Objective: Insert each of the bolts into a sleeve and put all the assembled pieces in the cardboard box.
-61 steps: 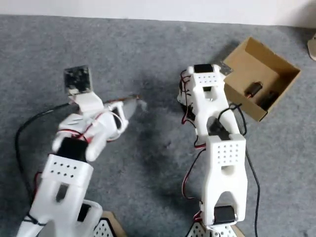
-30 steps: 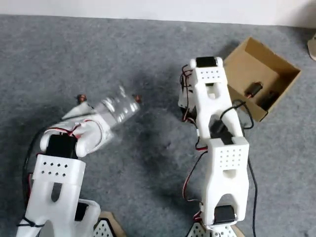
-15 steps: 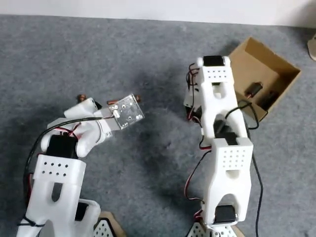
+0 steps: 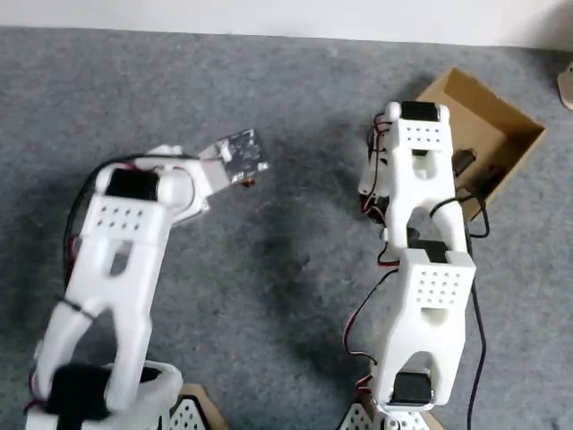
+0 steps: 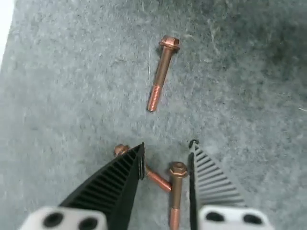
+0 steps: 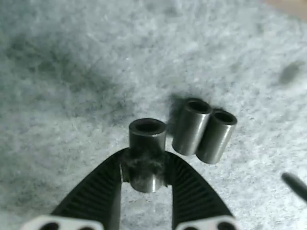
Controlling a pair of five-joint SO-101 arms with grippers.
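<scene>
1. three copper bolts lie on the grey carpet [image 4: 286,90] below the left arm [image 4: 125,224]. three dark sleeves sit below the right arm [image 4: 425,269].
2. the cardboard box [image 4: 524,125] stands open side up at the far right of the table. it is just beside the right arm, which covers part of its near wall.
3. dark pieces [image 4: 488,179] lie inside the box. the arm hides part of them, so their type cannot be told.
4. in the high view, the wrist of the left arm covers the pincer beneath it.
5. left pincer [image 5: 167,144]: spread, nothing pinched.
6. the centre bolt [image 5: 175,191] lies in the gap between the fingers, close against one finger [image 5: 206,177]. its head is toward the fingertips.
7. the crossed bolt [image 5: 156,179] lies slantwise and obstructs the gap. its head shows outside the other finger [image 5: 120,187], its shaft passes under that finger, and its end meets the centre bolt.
8. the far bolt [image 5: 163,72] lies alone beyond the fingertips, well apart from the other two, with its head pointing away from the pincer.
9. right pincer [image 6: 147,160]: pinching the gripped sleeve [image 6: 146,139] across its lower body. the open bore points away from the fingers.
10. the first free sleeve [image 6: 192,125] and the second free sleeve [image 6: 216,136] lie side by side, touching each other. they are just beside the gripped sleeve and outside the fingers.
</scene>
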